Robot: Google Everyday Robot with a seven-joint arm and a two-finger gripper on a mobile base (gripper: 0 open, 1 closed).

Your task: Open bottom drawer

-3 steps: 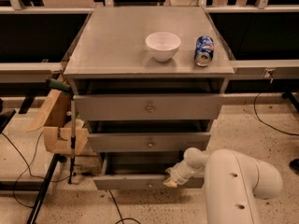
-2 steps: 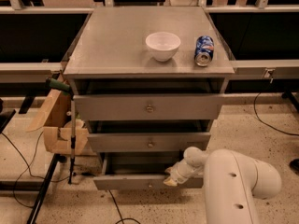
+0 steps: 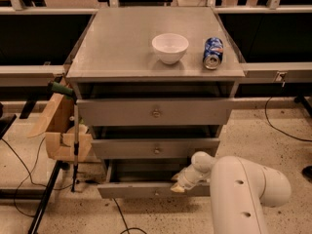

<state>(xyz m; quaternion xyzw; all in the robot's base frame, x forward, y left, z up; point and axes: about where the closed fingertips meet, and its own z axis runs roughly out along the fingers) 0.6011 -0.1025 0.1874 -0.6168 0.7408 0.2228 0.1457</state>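
Observation:
The bottom drawer point(image 3: 131, 190) is the lowest grey front of the cabinet, pulled out a little so a dark gap shows above it. Its small knob point(image 3: 156, 193) sits at the middle of the front. My gripper point(image 3: 178, 186) comes in from the lower right on a thick white arm point(image 3: 243, 194) and rests at the drawer's top edge, right of the knob. Its tip is pale yellow and lies against the drawer front.
A white bowl point(image 3: 170, 48) and a blue can point(image 3: 213, 52) lying on its side rest on the cabinet top point(image 3: 122, 48). The two upper drawers point(image 3: 156, 112) also show dark gaps above their fronts. A cardboard box point(image 3: 61, 130) and a pole stand at the left; cables run over the floor.

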